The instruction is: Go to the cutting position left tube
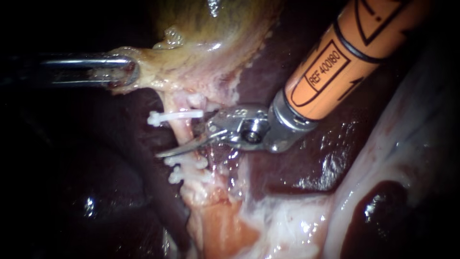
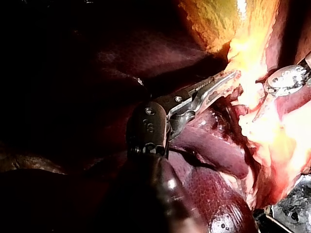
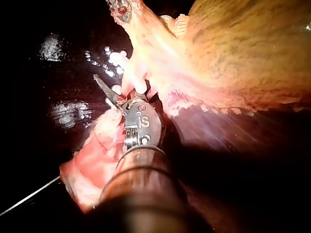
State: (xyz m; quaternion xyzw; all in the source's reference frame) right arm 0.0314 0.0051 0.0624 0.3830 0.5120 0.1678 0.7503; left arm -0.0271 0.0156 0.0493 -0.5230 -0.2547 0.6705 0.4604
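A pale pink tube [image 1: 179, 132] runs down from the yellowish gallbladder [image 1: 201, 43]. It carries one white clip [image 1: 175, 116] above and two white clips [image 1: 184, 169] below. My right instrument [image 1: 184, 141], on an orange shaft, comes in from the upper right. Its blades stand open at the stretch of tube between the clips, and the long lower blade [image 1: 177, 149] crosses in front of the tube. In the right wrist view the blades [image 3: 109, 94] point past the tube [image 3: 136, 80]. My left instrument [image 1: 122, 72] is shut on the gallbladder's pale edge [image 2: 235, 77] and holds it out to the left.
Dark red liver [image 1: 306, 158] lies under and to the right of the tube. Pale glistening tissue [image 1: 287, 220] spreads below. A pink stump of tissue [image 1: 220, 225] continues under the lower clips. The far left is dark.
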